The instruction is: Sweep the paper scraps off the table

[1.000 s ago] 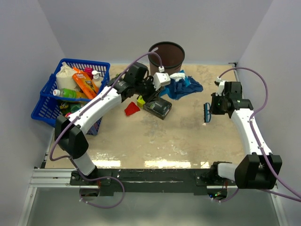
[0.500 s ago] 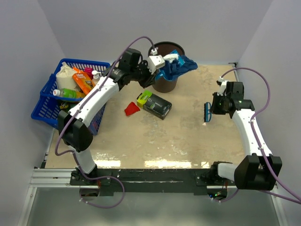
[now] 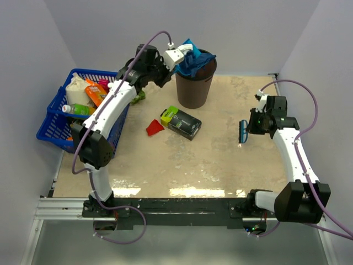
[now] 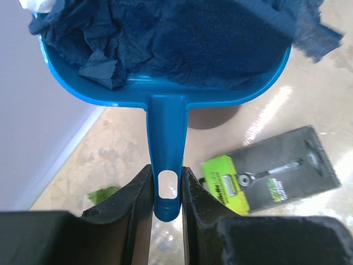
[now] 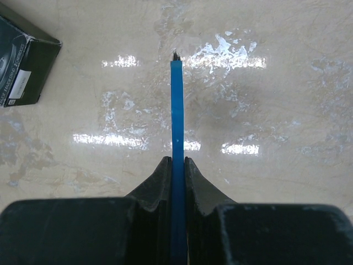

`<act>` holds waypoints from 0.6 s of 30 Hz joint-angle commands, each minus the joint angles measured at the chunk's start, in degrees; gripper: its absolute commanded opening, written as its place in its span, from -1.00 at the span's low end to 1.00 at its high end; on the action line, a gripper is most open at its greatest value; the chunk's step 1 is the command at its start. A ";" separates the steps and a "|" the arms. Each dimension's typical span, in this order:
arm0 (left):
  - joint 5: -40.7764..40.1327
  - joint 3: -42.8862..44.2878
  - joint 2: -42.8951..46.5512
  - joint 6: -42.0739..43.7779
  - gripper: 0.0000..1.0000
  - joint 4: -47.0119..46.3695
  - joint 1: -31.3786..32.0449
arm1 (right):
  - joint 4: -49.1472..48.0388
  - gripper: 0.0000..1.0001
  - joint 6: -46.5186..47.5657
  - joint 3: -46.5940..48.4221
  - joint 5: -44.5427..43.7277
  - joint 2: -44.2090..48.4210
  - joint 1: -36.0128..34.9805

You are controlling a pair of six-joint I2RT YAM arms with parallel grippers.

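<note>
left pincer [image 4: 166, 193]: clamping dustpan [image 4: 165, 95] | right pincer [image 5: 176, 161]: clamping blue brush [image 5: 176, 110], probably | step: tip paper scraps [image 4: 182, 38] squarely over 12-o'clock bin [image 3: 193, 91]

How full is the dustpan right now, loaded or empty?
Loaded: crumpled blue paper scraps fill the dustpan, which the left end effector holds over the brown bin.

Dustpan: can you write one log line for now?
left gripper: shut on dustpan | dustpan: full of paper scraps, over bin | right gripper: shut on brush | table: red scrap unswept
</note>
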State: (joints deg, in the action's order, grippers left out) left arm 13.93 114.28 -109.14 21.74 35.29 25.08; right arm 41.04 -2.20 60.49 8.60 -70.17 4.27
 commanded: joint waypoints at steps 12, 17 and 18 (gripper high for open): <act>-16.11 15.54 -11.44 15.87 -1.00 -8.74 -1.35 | -2.10 -1.00 -1.14 -0.02 1.42 1.09 1.26; -19.99 14.92 -12.23 26.06 -1.00 -14.45 -1.35 | -2.19 -1.00 -1.14 -0.02 1.51 1.18 1.53; -20.52 14.49 -12.23 27.55 -1.00 -15.33 -1.35 | -2.28 -1.00 -1.14 -0.11 1.51 1.09 1.61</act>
State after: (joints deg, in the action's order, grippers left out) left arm -1.78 126.54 -121.91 39.72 27.83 24.01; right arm 40.95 -2.46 60.47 8.80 -70.17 5.30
